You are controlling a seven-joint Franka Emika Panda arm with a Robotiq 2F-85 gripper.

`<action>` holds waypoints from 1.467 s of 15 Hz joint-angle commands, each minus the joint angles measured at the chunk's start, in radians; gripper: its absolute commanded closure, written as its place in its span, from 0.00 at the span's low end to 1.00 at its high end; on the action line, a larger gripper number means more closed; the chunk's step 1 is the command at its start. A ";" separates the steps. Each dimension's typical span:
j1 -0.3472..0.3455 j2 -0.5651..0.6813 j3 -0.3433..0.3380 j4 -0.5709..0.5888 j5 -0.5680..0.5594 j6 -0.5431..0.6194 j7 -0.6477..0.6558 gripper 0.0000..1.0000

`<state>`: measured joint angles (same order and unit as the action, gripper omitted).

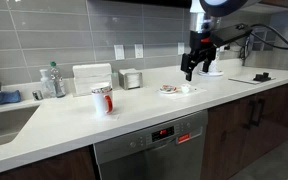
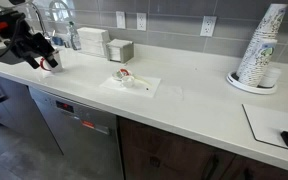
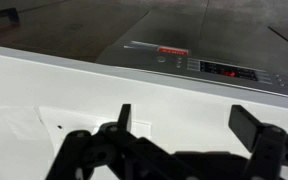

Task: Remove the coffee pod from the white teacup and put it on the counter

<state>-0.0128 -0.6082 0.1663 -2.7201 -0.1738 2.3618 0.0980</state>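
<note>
My pincer (image 3: 185,114) hangs spread wide, empty, above the counter (image 3: 44,90) set back from its front edge. The white teacup (image 2: 124,76) sits apart on a flat paper napkin mid-bench; its contents I cannot tell.

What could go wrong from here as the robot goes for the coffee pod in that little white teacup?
The white teacup looks small and light; the open gripper, not yet at it, could tip or shove it when reaching in.
The wrist view shows the gripper over the counter, the edge and dishwasher ahead of it; a pod let go there might roll off.
The red-patterned mug stands nearby and could be bumped.
</note>
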 commanded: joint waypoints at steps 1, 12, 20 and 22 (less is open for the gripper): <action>0.011 0.001 -0.011 0.002 -0.009 -0.003 0.007 0.00; 0.011 0.001 -0.011 0.002 -0.009 -0.003 0.007 0.00; -0.034 0.183 -0.096 0.128 -0.108 0.173 -0.177 0.00; -0.036 0.272 -0.131 0.209 -0.117 0.142 -0.261 0.00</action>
<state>-0.0453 -0.4973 0.0882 -2.6354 -0.2590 2.5142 -0.0522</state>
